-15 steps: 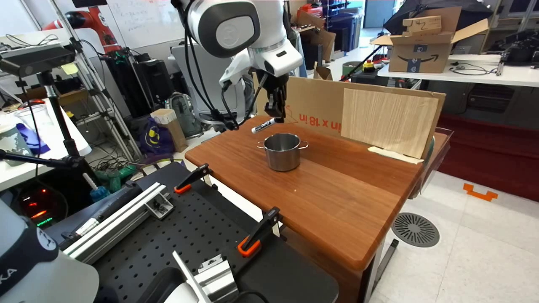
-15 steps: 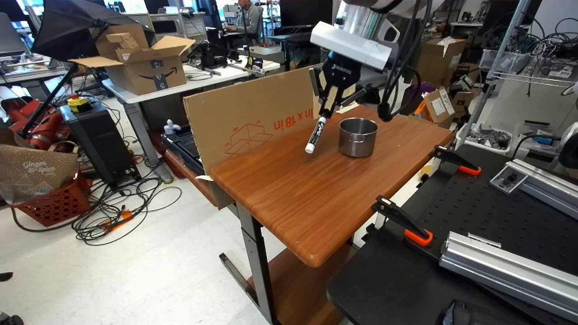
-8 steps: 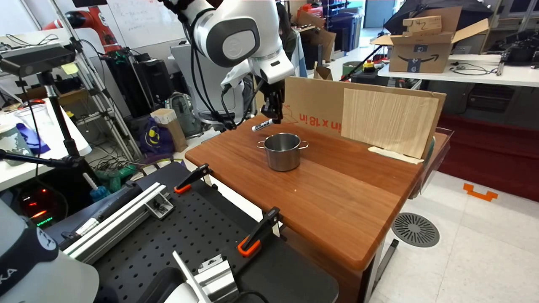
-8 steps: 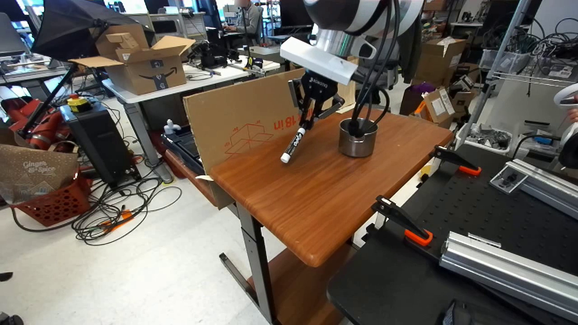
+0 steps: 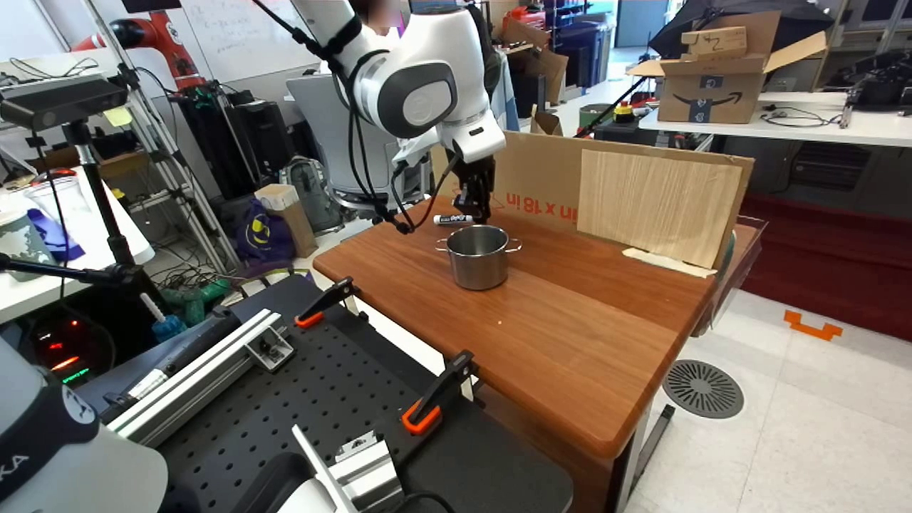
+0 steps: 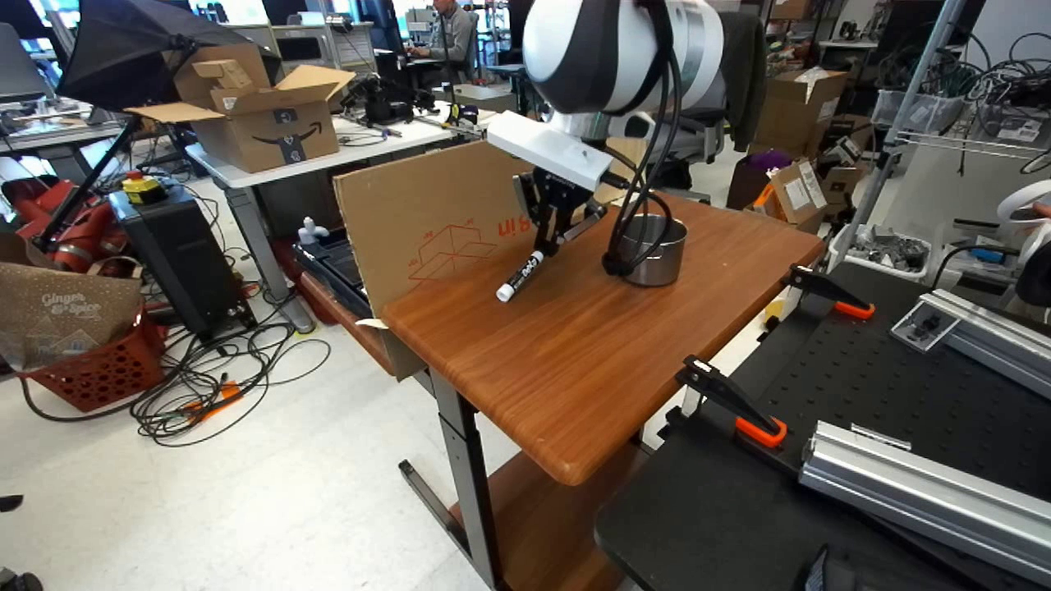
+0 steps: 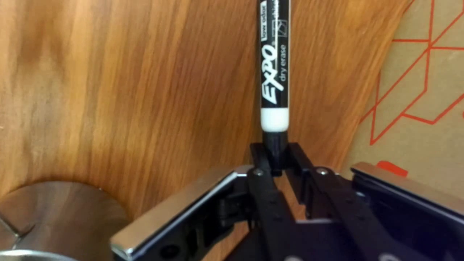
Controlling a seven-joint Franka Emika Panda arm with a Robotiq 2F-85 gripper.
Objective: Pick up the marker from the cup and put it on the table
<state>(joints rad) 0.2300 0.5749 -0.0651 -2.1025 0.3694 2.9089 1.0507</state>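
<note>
Fingers point(image 7: 259, 157) around a black, white-lettered marker point(image 7: 274, 81)

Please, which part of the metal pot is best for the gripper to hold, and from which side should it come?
I would take the pot by its rim, from straight above, one jaw inside and one outside, between the handles. It stands upright, open at the top, and its wall looks thin. The gripper holds the marker, so it should release that first.

Tilted marker point(image 6: 520, 275) clasped in tool point(image 6: 546, 245), metal cup point(image 6: 667, 263) on wooden table point(image 6: 534, 369), black cables point(image 6: 617, 263) before the cup
</note>
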